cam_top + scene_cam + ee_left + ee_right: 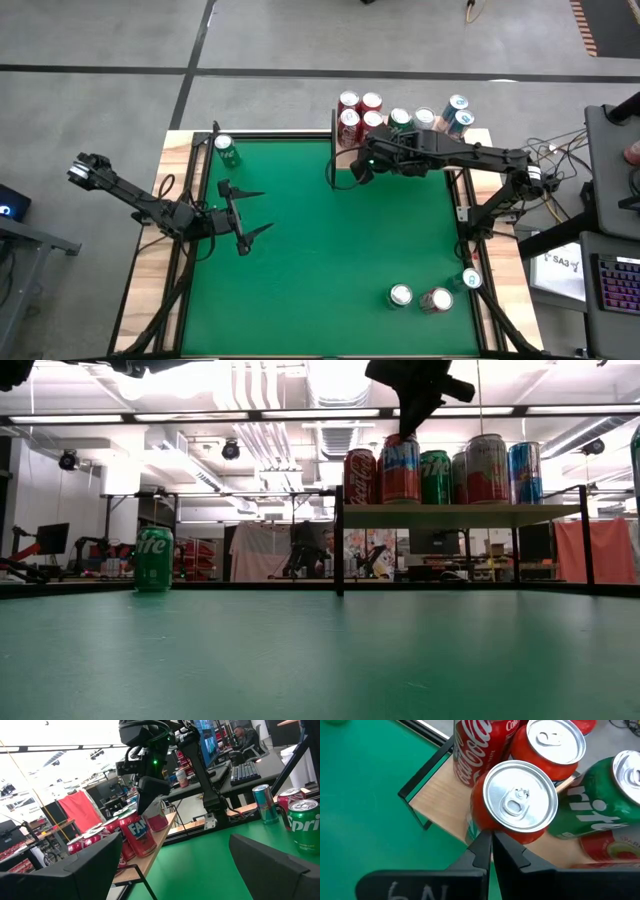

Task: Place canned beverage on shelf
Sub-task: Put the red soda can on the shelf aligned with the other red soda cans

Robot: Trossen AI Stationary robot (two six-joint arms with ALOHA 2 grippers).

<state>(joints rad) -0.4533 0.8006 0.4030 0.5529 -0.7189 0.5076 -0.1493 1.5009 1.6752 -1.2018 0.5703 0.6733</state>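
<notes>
Nearest the camera above, three cans sit at the bench's front right: a silver-topped can (401,295), a reddish can standing beside it (436,300), and a pale blue can (471,279) at the edge. The bench (320,260) is covered in flat green felt, framed in pale wood. On the left, the left claw (250,212) waits over the felt with its dark, pointed fingers spread wide, grasping nothing. Beyond it, at the far left corner, a green Sprite can (226,151) stands upright.

On to the far side: the shelf (345,148), a small light-wood board on thin black metal posts, carries a row of glossy cylindrical cans. The right claw (491,851) hangs over the shelf's near edge, its fingers drawn together with only a thin slit between them, gripping nothing. Just beyond the fingertips stands the red Fanta can (516,806), upright on the board, its round brushed-aluminium lid and pull tab facing up. Whether the tips touch its side cannot be told. Beside it stand a red Coca-Cola can (472,750), another red can (551,747), and a green Sprite can on the shelf (605,802).
</notes>
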